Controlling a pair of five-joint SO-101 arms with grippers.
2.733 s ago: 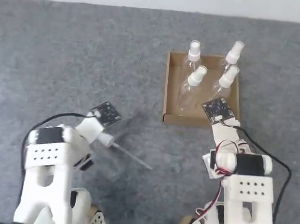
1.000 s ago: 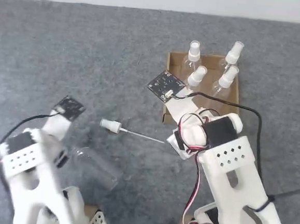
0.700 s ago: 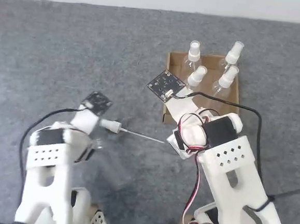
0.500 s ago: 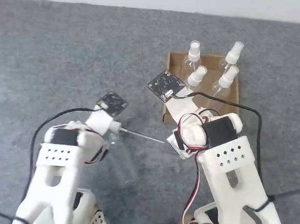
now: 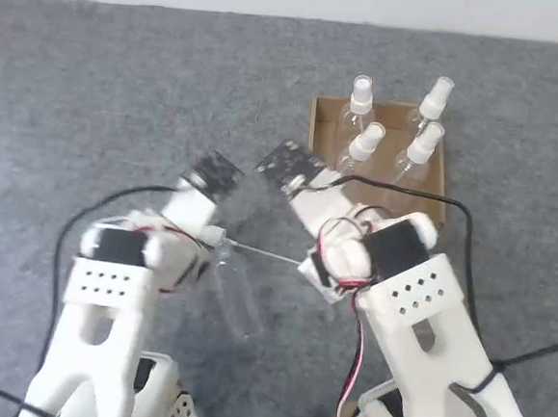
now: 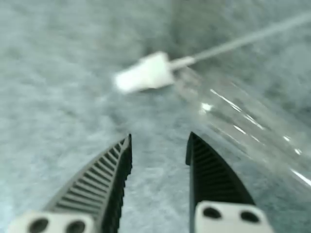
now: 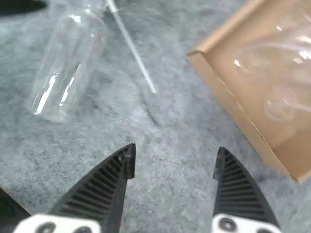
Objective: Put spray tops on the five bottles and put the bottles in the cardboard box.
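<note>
Grey carpet-like surface (image 5: 124, 90) is carrying everything. One clear bottle (image 5: 236, 297) is lying on its side between my two arms, uncapped, with its mouth pointing toward the loose spray top (image 6: 146, 77). That top is lying flat just beside the bottle mouth, and its thin dip tube (image 7: 131, 48) is trailing out toward my right arm. I cannot tell whether top and bottle are touching. My left jaws are hanging low over the surface, parted by a moderate gap and gripping nothing, with the tips sitting a little short of the spray top. My right jaws are partly open, also gripping nothing, and are hovering over the surface between the lying bottle and the near corner of the cardboard box (image 5: 314, 124). The end of the dip tube is lying ahead of them. Four capped bottles (image 5: 366, 148) are standing upright inside the box, two in the far row and two nearer to me.
</note>
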